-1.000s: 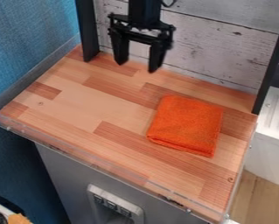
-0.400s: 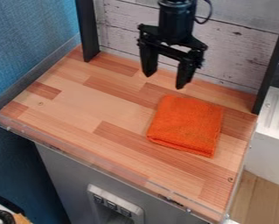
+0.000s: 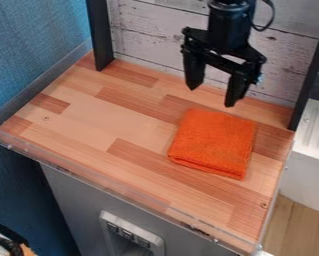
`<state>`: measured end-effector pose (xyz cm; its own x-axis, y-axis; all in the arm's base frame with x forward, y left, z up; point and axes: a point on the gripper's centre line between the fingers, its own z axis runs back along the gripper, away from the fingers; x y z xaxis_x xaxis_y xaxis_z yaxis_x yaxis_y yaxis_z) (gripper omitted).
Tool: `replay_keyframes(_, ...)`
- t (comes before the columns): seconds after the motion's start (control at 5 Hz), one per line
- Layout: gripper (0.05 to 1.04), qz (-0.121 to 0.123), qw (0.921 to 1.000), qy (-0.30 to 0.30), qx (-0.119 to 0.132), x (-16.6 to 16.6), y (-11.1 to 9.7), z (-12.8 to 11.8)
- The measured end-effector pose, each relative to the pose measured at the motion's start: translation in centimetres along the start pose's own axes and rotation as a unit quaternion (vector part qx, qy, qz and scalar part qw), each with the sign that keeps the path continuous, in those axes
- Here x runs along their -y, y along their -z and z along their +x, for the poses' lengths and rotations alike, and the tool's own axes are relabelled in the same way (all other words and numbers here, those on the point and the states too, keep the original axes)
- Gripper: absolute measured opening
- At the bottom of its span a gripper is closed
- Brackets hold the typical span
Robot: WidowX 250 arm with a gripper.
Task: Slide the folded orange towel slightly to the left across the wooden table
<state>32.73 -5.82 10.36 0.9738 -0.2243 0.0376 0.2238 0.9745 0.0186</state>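
The black gripper [image 3: 211, 97] hangs at the upper right of centre, its two fingers apart and pointing down with nothing between them. Its fingertips appear just above the far edge of a folded orange cloth [image 3: 214, 143] in the view, and I see no contact between them. The cloth lies flat, folded into a rough square, on the right half of the wooden work surface [image 3: 108, 117].
A whitewashed plank wall [image 3: 148, 35] stands behind the surface, between two dark upright posts [image 3: 100, 37]. A low clear rim [image 3: 98, 186] runs along the front edge. White ribbed metal [image 3: 316, 125] lies beyond the right side.
From the upper middle, the gripper has moved right and somewhat down in the view, closer to the cloth. It stays open, and the cloth lies where it was.
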Motion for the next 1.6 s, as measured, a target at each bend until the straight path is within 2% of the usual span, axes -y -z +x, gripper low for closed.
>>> replay_keyframes(0.2, 0.682, -0.003, 0.9998, 0.012, 0.016, 0.8, 0.0, 0.5)
replay_keyframes(0.4, 0.379, -0.01, 0.9996, 0.02, 0.018, 1.6, 0.8, 1.0)
replay_keyframes(0.6, 0.159, -0.015, 0.9994, 0.029, 0.014, 2.1, 1.9, 0.6)
replay_keyframes(0.8, 0.066, -0.024, 0.9992, 0.031, -0.001, 2.6, 3.4, 0.1)
replay_keyframes(1.2, 0.059, -0.03, 0.9982, 0.042, -0.031, 2.8, 6.1, -0.3)
replay_keyframes(1.6, 0.059, -0.021, 0.9981, 0.035, -0.045, 2.0, 7.7, -0.7)
